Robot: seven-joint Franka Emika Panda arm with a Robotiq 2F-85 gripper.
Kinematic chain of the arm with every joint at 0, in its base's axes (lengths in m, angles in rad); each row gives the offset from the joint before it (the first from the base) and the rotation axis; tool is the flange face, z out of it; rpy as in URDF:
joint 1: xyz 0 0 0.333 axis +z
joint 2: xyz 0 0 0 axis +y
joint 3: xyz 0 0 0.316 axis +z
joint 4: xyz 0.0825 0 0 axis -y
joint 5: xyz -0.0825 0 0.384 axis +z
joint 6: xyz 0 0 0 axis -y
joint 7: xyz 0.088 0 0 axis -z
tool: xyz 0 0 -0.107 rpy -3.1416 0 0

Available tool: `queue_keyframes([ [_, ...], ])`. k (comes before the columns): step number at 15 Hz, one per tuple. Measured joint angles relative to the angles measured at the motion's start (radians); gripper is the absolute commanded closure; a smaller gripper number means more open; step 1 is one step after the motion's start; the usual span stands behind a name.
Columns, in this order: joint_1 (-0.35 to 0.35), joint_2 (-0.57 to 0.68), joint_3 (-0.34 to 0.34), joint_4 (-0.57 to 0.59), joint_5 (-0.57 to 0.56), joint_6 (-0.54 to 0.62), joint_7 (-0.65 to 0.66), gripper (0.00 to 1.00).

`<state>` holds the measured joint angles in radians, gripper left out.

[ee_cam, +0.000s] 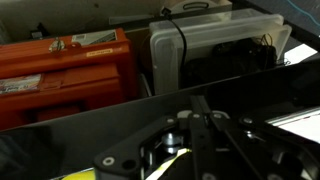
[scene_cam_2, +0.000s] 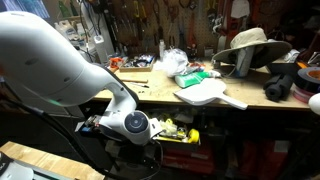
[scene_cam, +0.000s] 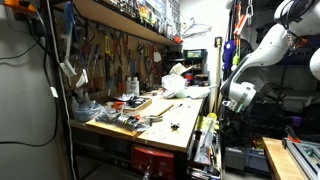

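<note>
My gripper (ee_cam: 197, 118) points down in front of the workbench, below its front edge; it also shows in both exterior views (scene_cam: 237, 97) (scene_cam_2: 135, 126). In the wrist view its two dark fingers lie pressed together, shut, with nothing seen between them. A thin yellow strip (ee_cam: 168, 166) shows just beside the fingers. Beyond the fingers stand an orange toolbox (ee_cam: 65, 70) and a clear plastic case (ee_cam: 215, 50) with dark contents, behind a black edge. In an exterior view an open drawer of yellow items is right next to the gripper.
The wooden workbench (scene_cam: 175, 138) (scene_cam_2: 150, 92) carries many tools, a white crumpled bag (scene_cam: 172, 84) (scene_cam_2: 170, 62), a white dustpan (scene_cam_2: 212, 93) and a straw hat (scene_cam_2: 250, 42). A pegboard with hanging tools (scene_cam: 110, 55) backs it. Another wooden surface (scene_cam: 285, 160) stands nearby.
</note>
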<state>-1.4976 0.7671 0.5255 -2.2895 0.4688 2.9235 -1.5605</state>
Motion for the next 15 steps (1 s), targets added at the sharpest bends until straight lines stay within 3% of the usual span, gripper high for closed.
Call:
queue_keyframes([
  [4,-0.116,0.102,0.139,-0.005,-0.019,0.125,0.000,1.00],
  [7,-0.153,0.172,0.199,-0.015,-0.110,0.238,0.051,1.00],
  [15,-0.148,0.262,0.201,-0.027,-0.456,0.406,0.371,1.00],
])
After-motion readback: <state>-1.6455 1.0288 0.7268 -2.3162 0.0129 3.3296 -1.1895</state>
